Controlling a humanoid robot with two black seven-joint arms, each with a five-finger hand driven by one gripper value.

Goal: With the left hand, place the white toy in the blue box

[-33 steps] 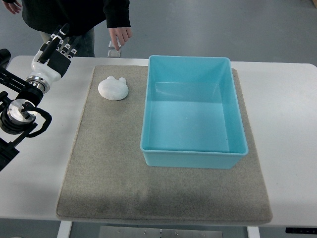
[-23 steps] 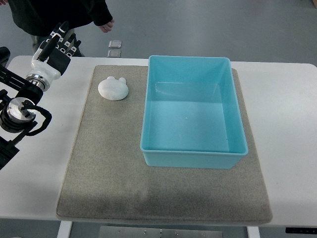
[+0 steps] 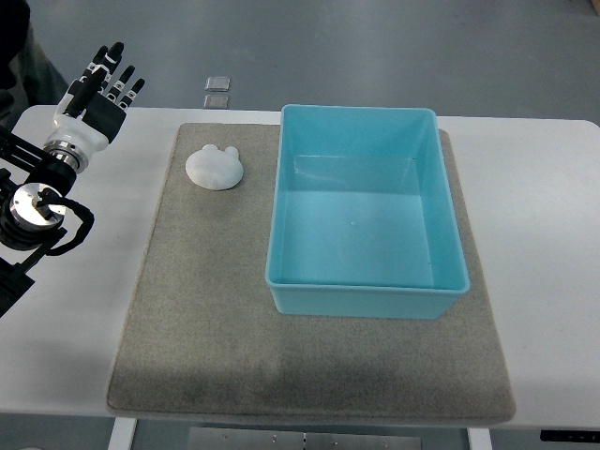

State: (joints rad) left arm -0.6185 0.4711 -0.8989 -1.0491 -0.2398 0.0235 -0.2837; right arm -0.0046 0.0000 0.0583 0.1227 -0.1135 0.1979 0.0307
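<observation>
Left hand (image 3: 101, 87) at 10 o'clock, fingers (image 3: 112, 58) spread, empty. Reach to white toy (image 3: 215, 167), grip from above, lift clear over blue box (image 3: 281, 187) wall.

A white desk (image 3: 553, 234) spans the view, its bare surface showing to the left and right and in a thin strip along the near edge. A rectangular grey-beige mat (image 3: 206, 319) lies flat on it, covering most of the middle from the far edge almost to the near edge. On the mat rest a blue box (image 3: 367, 295), toward the right and far side, and a white toy (image 3: 215, 167) at the far left corner, apart from the box.
</observation>
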